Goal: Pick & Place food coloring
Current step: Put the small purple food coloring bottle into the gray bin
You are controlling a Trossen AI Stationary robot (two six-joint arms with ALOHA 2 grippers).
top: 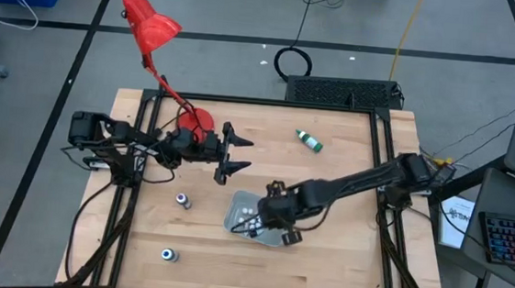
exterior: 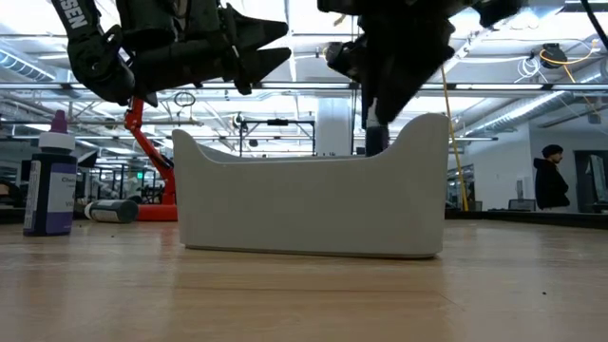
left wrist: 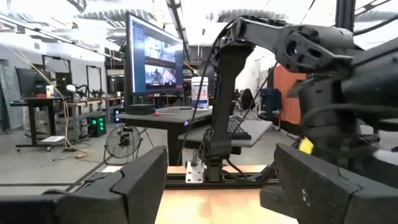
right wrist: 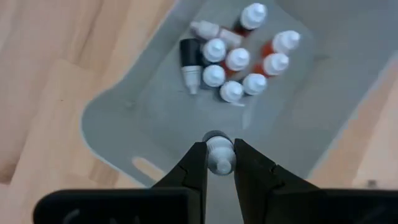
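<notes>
The food coloring is a set of small white-capped bottles. Several sit clustered in the pale grey tray (right wrist: 155, 118), among them red-bodied ones (right wrist: 249, 62) and a dark one lying down (right wrist: 188, 59). My right gripper (right wrist: 219, 165) hangs over the tray's inside, shut on one more small bottle (right wrist: 218, 148). Loose bottles remain on the wood: one standing (top: 182, 200) (top: 169, 255), one lying, and a green one (top: 310, 141) on its side near the far edge. My left gripper (top: 232, 154) hovers open, left of and beyond the tray (top: 238, 211). My right gripper pinches the small bottle between its two fingertips (right wrist: 198, 163), at the white cap end (right wrist: 219, 155). The fingers come from above, pointing down. The bottle is lifted clear above the tray floor, its cap facing the wrist camera.
A red desk lamp (top: 152, 25) stands on its base (top: 197, 121) at the table's far left, close to my left arm. In the low view the tray wall (exterior: 313, 204) hides its contents, and a purple bottle (exterior: 49, 180) stands to its left. Bare wood lies along the near edge.
</notes>
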